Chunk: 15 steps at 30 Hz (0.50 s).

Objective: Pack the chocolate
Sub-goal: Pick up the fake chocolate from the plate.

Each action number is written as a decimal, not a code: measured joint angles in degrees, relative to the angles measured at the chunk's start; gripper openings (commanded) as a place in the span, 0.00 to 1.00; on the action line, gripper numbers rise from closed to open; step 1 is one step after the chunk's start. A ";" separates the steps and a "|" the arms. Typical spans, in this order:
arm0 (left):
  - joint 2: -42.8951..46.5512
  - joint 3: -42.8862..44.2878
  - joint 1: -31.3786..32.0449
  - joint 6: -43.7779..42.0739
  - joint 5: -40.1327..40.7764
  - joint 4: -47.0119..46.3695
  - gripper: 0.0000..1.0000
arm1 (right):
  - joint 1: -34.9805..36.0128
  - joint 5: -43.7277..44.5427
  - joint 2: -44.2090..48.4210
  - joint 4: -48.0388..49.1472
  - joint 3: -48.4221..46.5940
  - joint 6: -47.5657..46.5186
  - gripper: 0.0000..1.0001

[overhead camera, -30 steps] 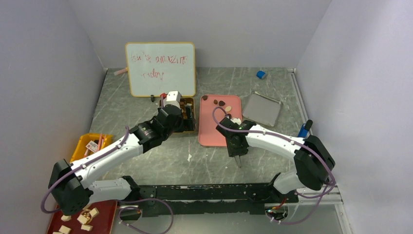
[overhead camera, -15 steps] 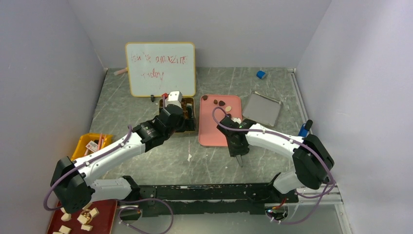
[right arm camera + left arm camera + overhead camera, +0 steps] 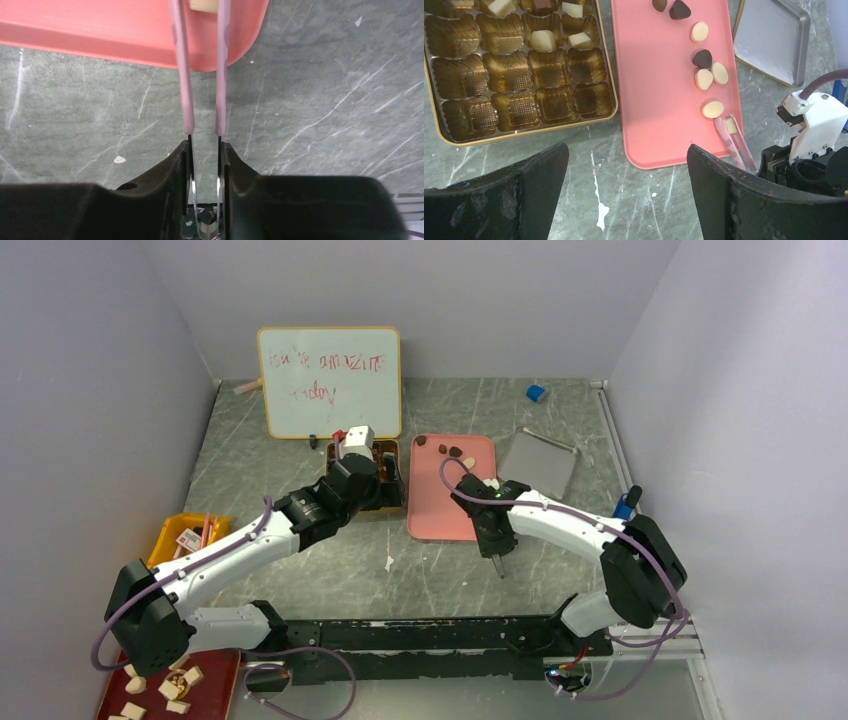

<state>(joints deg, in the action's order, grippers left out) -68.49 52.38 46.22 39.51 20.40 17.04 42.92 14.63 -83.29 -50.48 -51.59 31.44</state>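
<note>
Several chocolates, dark (image 3: 702,58) and light tan (image 3: 713,109), lie along the far right of the pink tray (image 3: 659,100), which also shows in the top view (image 3: 440,515). The gold chocolate box (image 3: 519,85) left of the tray has mostly bare cells, with a few pieces (image 3: 543,40) in its far rows. My right gripper (image 3: 205,145) is shut on pink tongs (image 3: 186,90) by the tray's near right corner. A light tan piece (image 3: 204,4) sits between the tong tips. My left gripper (image 3: 626,200) is open and holds nothing, over the table just near of the box and tray.
A silver tray (image 3: 538,462) lies right of the pink tray. A whiteboard (image 3: 330,380) stands at the back. A yellow bin (image 3: 185,538) and a red tray of beige chunks (image 3: 215,680) sit near left. Blue items lie far back (image 3: 537,393) and right (image 3: 625,507).
My right gripper and the tongs have shifted a little to the right. My left arm held nearly still.
</note>
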 measured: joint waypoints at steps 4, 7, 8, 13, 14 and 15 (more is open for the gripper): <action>-0.07 0.00 0.00 0.33 0.00 -0.02 0.92 | -0.48 -0.09 -0.02 0.04 -0.24 -1.03 0.00; -0.44 0.00 0.00 0.39 0.00 -0.04 0.92 | -0.52 -0.20 -0.02 0.02 -0.26 -1.44 0.00; -0.63 0.00 0.02 0.39 0.00 -0.02 0.92 | -0.52 -0.22 -0.02 0.00 -0.31 -1.46 0.00; -0.79 0.02 0.02 0.42 0.02 -0.02 0.92 | -0.52 -0.44 0.11 -0.20 -1.49 -1.51 0.00; -0.79 0.02 0.02 0.39 0.02 0.02 0.92 | -0.52 -0.52 0.20 -0.39 -1.86 -1.51 0.00; -0.79 0.02 0.02 0.39 0.04 0.07 0.92 | -0.52 -0.72 0.48 -0.63 -2.40 -1.55 0.00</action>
<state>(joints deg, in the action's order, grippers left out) -69.28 52.40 46.24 39.90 20.45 17.10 42.39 13.91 -82.81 -51.11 -54.00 29.89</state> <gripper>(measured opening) 0.923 0.105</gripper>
